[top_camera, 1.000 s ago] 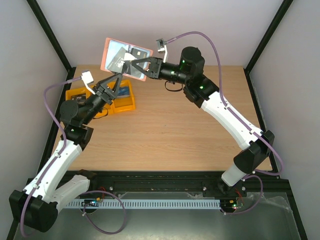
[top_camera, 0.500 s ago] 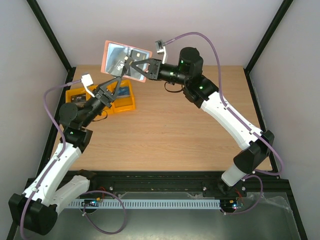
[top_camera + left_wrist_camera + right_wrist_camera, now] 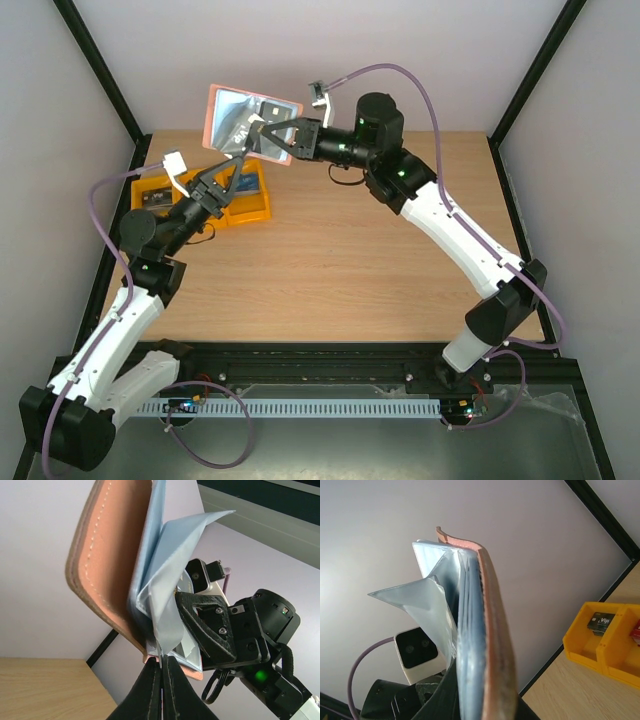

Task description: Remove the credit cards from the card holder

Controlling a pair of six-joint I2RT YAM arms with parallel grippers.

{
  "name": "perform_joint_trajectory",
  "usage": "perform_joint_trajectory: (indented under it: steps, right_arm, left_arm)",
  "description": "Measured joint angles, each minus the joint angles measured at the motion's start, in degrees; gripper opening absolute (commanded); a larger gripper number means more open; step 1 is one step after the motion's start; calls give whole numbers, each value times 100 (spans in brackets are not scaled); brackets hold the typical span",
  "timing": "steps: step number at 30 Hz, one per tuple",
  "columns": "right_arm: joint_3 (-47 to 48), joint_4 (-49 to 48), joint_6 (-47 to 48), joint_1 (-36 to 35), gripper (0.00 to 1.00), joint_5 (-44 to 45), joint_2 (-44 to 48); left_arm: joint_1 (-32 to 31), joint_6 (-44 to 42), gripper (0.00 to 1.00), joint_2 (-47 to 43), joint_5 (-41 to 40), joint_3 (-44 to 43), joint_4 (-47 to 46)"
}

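The card holder point(image 3: 240, 118) hangs in the air above the table's back left, tan outside, its pale blue-grey leaves fanned open. My right gripper point(image 3: 264, 136) is shut on its right end; in the right wrist view the holder point(image 3: 490, 630) stands edge-on between the fingers point(image 3: 445, 700). My left gripper point(image 3: 162, 666) is shut on a thin pale leaf edge at the holder's point(image 3: 107, 575) lower rim. Whether that edge is a credit card or a sleeve cannot be told. Dark and red credit cards point(image 3: 600, 621) lie in the yellow tray.
The yellow three-compartment tray point(image 3: 252, 208) sits on the table at the back left, under my left wrist, with a dark card point(image 3: 150, 197) in its left compartment. The black frame posts point(image 3: 100, 75) and pale walls stand close behind.
My left gripper stayed at the holder's lower edge and went from slightly open to shut on the thin edge. The right gripper and holder barely moved.
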State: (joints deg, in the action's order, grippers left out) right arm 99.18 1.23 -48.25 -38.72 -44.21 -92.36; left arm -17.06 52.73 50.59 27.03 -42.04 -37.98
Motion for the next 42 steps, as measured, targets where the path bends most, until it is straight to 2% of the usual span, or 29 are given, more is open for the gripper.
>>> perform_joint_trajectory:
  steps: [4,8,18,26,42]
  right_arm:
    - [166,179,122,4,2,-26,-87]
    - [175,247,190,15,2,-61,-87]
    - [258,284,291,46,2,-98,-87]
    - [258,284,308,48,2,-111,-87]
    - [258,289,330,48,2,-127,-87]
  left_arm:
    - [0,13,4,2,0,0,-48]
    - [0,24,12,9,31,0,-44]
    - [-2,-7,12,57,144,0,15]
    - [9,-22,23,55,144,0,22]
    - [127,-9,24,61,125,-2,9]
